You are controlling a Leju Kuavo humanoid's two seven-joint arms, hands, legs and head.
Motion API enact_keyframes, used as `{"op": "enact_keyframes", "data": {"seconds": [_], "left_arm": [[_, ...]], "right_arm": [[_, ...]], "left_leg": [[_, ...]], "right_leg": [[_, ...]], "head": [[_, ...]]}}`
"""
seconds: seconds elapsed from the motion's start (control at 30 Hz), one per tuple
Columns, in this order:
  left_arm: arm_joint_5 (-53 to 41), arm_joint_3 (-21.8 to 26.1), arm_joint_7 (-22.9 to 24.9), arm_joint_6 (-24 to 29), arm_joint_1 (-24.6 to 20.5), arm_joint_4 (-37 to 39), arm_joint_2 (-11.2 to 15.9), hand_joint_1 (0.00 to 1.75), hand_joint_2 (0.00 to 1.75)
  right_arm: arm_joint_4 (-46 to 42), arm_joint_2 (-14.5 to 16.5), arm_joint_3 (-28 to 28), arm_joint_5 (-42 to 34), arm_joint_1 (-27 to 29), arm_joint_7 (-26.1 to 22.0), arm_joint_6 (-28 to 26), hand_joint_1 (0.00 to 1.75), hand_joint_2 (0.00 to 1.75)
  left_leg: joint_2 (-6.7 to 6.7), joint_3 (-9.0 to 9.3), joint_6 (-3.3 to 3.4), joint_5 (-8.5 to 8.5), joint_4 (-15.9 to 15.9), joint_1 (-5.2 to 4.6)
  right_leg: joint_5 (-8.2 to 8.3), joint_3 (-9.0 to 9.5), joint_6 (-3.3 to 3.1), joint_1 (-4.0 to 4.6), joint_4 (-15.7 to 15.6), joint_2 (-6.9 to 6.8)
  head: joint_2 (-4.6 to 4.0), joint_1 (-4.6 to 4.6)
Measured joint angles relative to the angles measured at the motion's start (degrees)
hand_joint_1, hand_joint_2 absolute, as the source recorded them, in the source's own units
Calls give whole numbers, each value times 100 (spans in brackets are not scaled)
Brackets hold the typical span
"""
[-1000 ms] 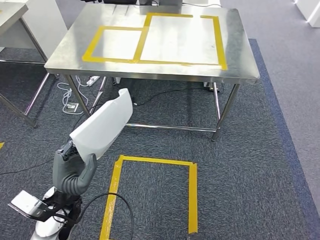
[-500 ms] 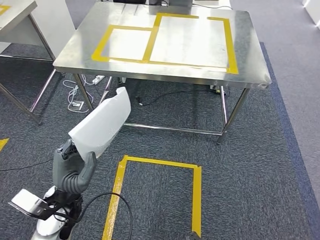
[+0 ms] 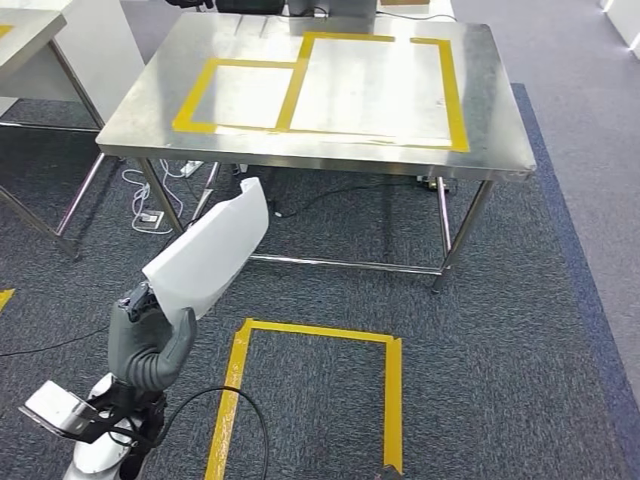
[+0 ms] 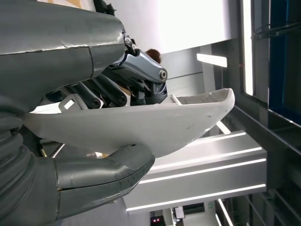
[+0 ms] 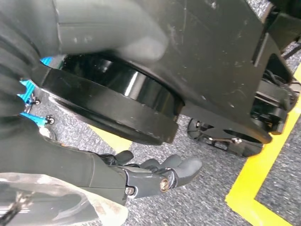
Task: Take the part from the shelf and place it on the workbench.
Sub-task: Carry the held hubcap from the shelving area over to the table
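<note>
My left hand (image 3: 147,345) grips the lower end of a long curved white part (image 3: 211,250), which slants up toward the steel workbench (image 3: 483,100). The hand and part are low on the left, short of the bench's near edge and over the carpet. In the left wrist view the thumb (image 4: 103,174) presses one face of the part (image 4: 160,125) and the dark fingers (image 4: 142,70) press the other. My right hand (image 5: 152,176) hangs over the carpet, fingers stretched out, holding nothing.
Yellow tape rectangles (image 3: 302,75) mark the bench top. A yellow tape square (image 3: 317,332) lies on the carpet in front of the bench. Cables and a power strip (image 3: 143,195) sit under its left end. Another table (image 3: 23,30) stands at far left.
The whole picture has shifted: the bench slid right, then back left and a little lower, so the camera moved. The part stays in my left hand at the same tilt.
</note>
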Motion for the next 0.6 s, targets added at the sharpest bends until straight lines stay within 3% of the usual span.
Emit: {"op": "enact_keyframes", "data": {"seconds": [0.1, 0.17, 0.2, 0.27, 0.3, 0.33, 0.37, 0.4, 0.47, 0.53, 0.6], "left_arm": [[1, 2, 0, 0, 5, 0, 0, 175, 175], [0, 3, -2, 0, 2, -2, -1, 175, 175], [-1, 2, -2, 0, -2, -3, -2, 175, 175], [-1, 1, -2, 0, -2, -3, -4, 175, 175], [-1, 1, -2, 0, 1, -3, -4, 175, 175], [-1, 1, -2, 0, 4, -3, -4, 175, 175], [-1, 1, -2, 0, 4, -3, -4, 175, 175], [-1, 1, -2, 0, 4, -3, -4, 175, 175], [0, 0, -2, 0, 0, -3, -4, 175, 175], [2, 0, 0, 0, -3, -1, -4, 175, 175], [2, -1, 1, 0, -3, -1, -5, 175, 175]], "right_arm": [[0, 1, 1, -1, -2, 1, 3, 0, 175], [0, 0, 1, -1, -8, 2, 4, 0, 175], [0, -1, 1, -1, -11, 1, 6, 0, 175], [-1, -1, -1, -8, -22, -18, 14, 0, 175], [-1, -2, -2, -12, -36, -27, 18, 0, 175], [-1, -2, -2, -15, -51, -36, 21, 0, 175], [-1, -2, -2, -15, -60, -36, 23, 0, 175], [0, -2, -2, -13, -59, -31, 23, 0, 175], [0, -2, -2, -8, -34, -17, 23, 0, 175], [0, -3, -2, -4, -16, -10, 23, 0, 175], [0, -3, -3, -7, -11, -11, 23, 0, 175]], "left_leg": [[-3, 56, 95, -70, -161, -24], [-6, 106, 165, -77, -215, -8], [-4, 135, 201, -85, -236, 1], [5, 167, 255, -125, -240, -11], [7, 188, 272, -150, -240, -20], [6, 220, 280, -180, -239, -27], [-2, 267, 282, -215, -239, -32], [-14, 327, 277, -255, -239, -36], [-37, 428, 247, -340, -236, -47], [-43, 446, 198, -385, -229, -56], [-39, 451, 141, -400, -246, -58]], "right_leg": [[-40, -2, 107, 1, -35, -15], [-137, -73, 167, -6, 103, -16], [-248, -210, 187, -7, 349, -14], [-512, -653, 201, -5, 1120, -14], [-577, -875, 203, -3, 1455, -14], [-537, -1013, 202, -2, 1616, -14], [-379, -1041, 193, -1, 1557, -14], [-126, -960, 178, 0, 1282, -14], [299, -671, 136, 17, 580, -11], [337, -466, 87, 43, 181, -2], [255, -396, 43, 46, 73, 16]], "head": [[0, 16], [0, 40], [0, 55], [0, 83], [0, 88], [0, 88], [0, 89], [0, 89], [0, 84], [0, 73], [0, 74]]}}
